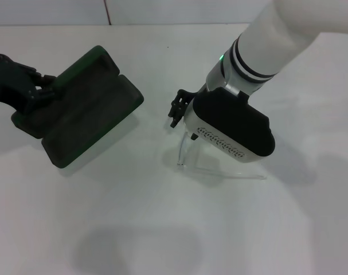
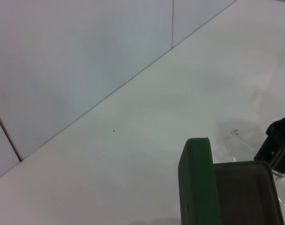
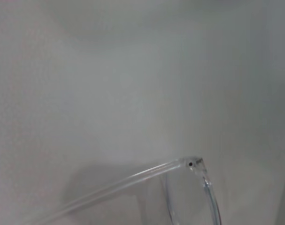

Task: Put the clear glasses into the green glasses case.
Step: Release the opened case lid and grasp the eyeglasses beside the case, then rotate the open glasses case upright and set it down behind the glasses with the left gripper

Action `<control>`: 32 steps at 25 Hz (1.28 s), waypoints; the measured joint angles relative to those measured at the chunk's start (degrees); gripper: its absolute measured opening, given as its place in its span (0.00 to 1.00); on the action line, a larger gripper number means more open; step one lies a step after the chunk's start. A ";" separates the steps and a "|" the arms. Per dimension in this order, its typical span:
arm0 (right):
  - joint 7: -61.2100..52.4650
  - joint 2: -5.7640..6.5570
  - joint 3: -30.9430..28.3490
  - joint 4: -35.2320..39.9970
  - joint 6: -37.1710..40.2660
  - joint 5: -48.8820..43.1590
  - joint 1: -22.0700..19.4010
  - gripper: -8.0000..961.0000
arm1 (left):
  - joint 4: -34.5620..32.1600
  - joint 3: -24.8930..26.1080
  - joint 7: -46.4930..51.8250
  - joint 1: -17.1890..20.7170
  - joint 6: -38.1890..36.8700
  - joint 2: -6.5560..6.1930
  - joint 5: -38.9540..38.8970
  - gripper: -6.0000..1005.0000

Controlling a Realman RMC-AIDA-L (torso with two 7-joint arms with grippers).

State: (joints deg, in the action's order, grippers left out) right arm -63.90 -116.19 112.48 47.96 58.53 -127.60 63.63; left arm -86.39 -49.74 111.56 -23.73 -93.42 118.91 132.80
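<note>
On the bench, left hand grips the open case; right hand over glasses, grip state unclear.

You have a plain white desk filling the head view, soft shadows on it. Behind it a pale wall with one vertical panel seam.

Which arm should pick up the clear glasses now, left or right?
Right. The right gripper is directly over the clear glasses, while the left gripper is at the open green glasses case.
</note>
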 joint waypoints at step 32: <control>-5.02 0.06 -14.44 15.05 14.88 -5.85 -6.40 0.08 | -0.31 2.00 -1.15 1.17 -0.36 -0.33 -2.33 0.21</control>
State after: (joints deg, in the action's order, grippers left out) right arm -68.92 -116.14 98.04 63.00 73.41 -133.44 57.23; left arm -86.70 -47.74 110.41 -22.55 -93.78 118.58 130.47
